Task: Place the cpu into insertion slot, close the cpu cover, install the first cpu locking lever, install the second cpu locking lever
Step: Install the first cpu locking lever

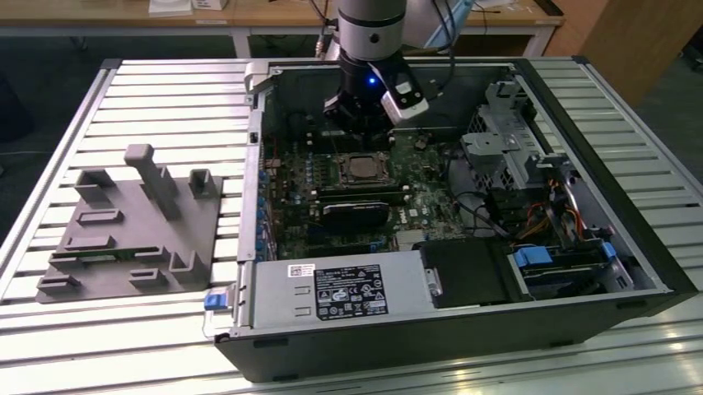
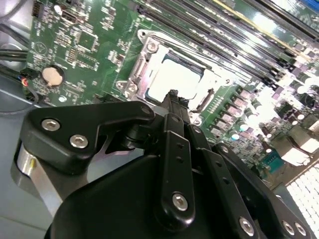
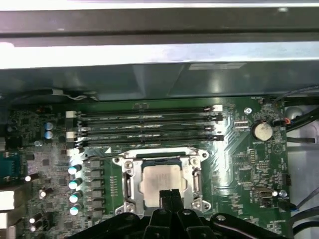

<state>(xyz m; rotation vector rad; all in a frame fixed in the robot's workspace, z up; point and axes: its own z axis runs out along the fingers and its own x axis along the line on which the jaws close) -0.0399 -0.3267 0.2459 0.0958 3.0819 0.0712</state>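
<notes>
An exterior view looks down on an open computer case (image 1: 462, 329) lying on a slatted metal table (image 1: 165, 90). A grey moulded fixture (image 1: 127, 226) sits on the table at the exterior view's left, well apart from the case. The robot arm comes down into the case, and its black hand (image 1: 354, 132) hangs just above the green motherboard (image 1: 296, 214). Close beside it, the cpu (image 1: 360, 170) shows as a pale square seated in the insertion slot (image 1: 342, 160). In the second wrist view, the hand's fingers (image 2: 172, 102) are pressed together with nothing between them. Their tips point at the edge of the cpu, which lies flat with the cpu cover (image 2: 144, 62), a shiny silver frame, around it. A round coin battery (image 2: 51, 75) sits off to one side on the board. In the first wrist view, the two fingertips again meet, empty, over the near edge of the silver-grey chip. The cover lies flat around the chip, and four long black memory slots (image 3: 149, 124) run beyond the socket. Whether the locking levers are latched cannot be told.
</notes>
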